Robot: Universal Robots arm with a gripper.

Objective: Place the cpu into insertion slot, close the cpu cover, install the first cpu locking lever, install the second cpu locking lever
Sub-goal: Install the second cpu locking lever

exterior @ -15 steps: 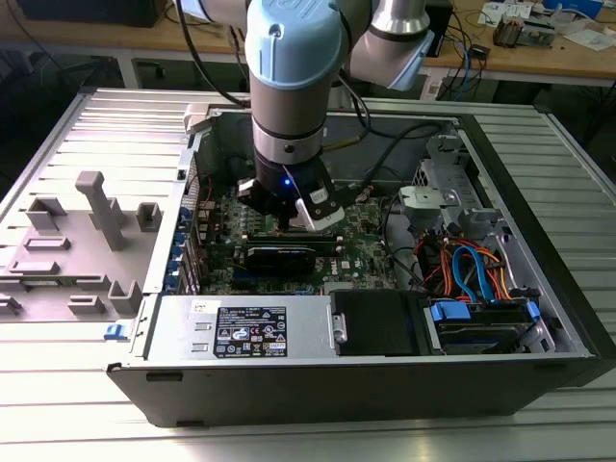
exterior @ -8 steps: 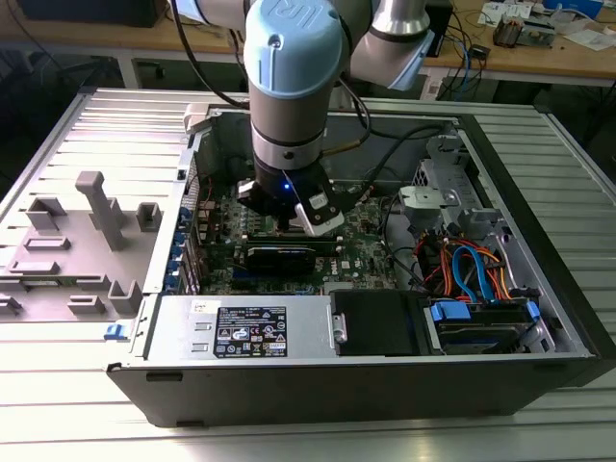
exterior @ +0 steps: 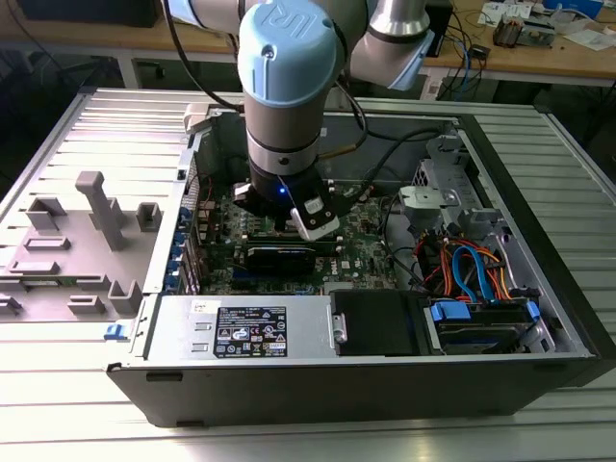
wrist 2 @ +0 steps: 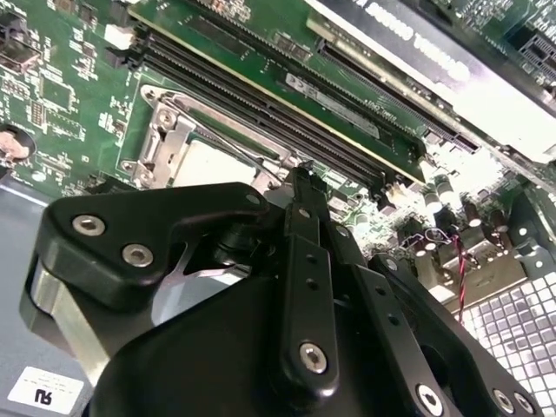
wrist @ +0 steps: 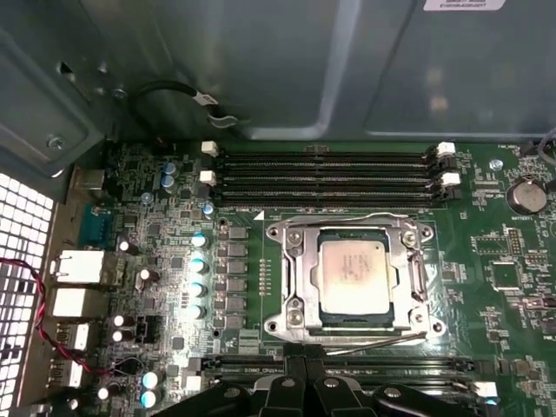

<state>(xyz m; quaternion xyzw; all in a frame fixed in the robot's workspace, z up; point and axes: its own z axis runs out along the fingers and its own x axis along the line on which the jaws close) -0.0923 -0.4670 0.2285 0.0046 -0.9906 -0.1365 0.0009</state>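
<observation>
Here the arm reaches down into an open computer case that lies on its side on a ribbed metal desk. The claw hangs low over the green motherboard, just beside the edge of the insertion slot that faces the near bank of long black RAM slots. Its fingers are together; nothing can be seen held between them.

In the first wrist view the cpu sits flat in the insertion slot, its pale metal top showing through the square cut-out of the cpu cover, which lies down around the chip. A thin wire lever runs along the side of the socket nearest the far RAM slots, and another runs along the side nearest the claw.

In the second wrist view the black body of the claw blocks much of the socket, with a corner of the silvery frame and part of the chip visible past it.

In the exterior view a grey power supply box and a bundle of blue and orange cables lie inside the case
</observation>
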